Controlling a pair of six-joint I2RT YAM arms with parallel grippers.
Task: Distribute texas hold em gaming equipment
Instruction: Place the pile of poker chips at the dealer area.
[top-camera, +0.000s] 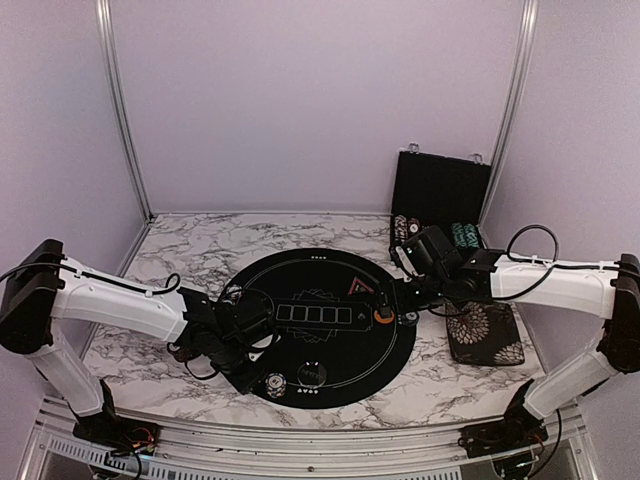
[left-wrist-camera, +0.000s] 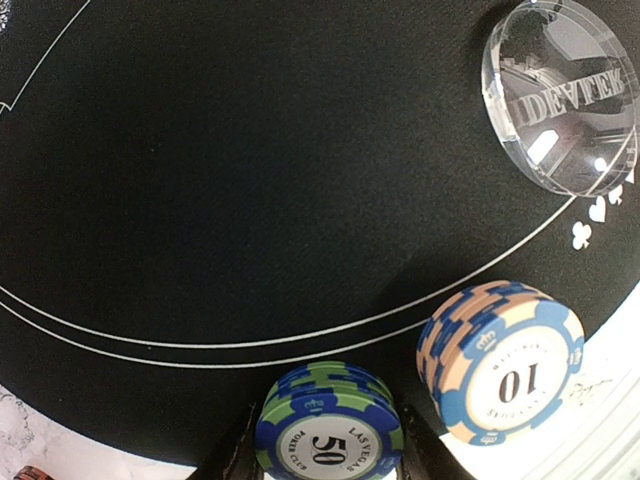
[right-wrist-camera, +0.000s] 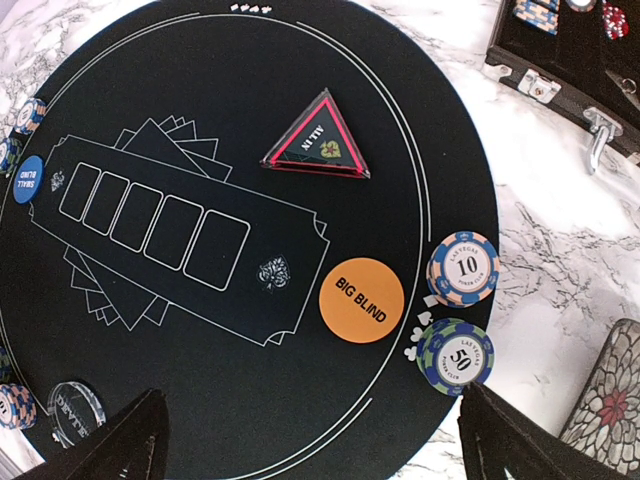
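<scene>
Chip stack marked 50 (left-wrist-camera: 328, 430), green and blue, is pinched by the left tool (left-wrist-camera: 330, 456) at the mat's (left-wrist-camera: 250, 180) 7 o'clock edge. That's best shown in the left wrist view; from the top it's hidden under the arm. A 10 stack (left-wrist-camera: 500, 360) and a clear dealer button (left-wrist-camera: 560, 95) are parked at its 2 o'clock. The right tool (right-wrist-camera: 320, 455) is spread wide. In its own view an orange Big Blind button (right-wrist-camera: 362, 300) and a second 50 stack (right-wrist-camera: 457, 357) are shown at the mat's 4 o'clock rim.

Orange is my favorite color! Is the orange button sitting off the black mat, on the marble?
No, the orange BIG BLIND button lies wholly on the round black mat.
</scene>
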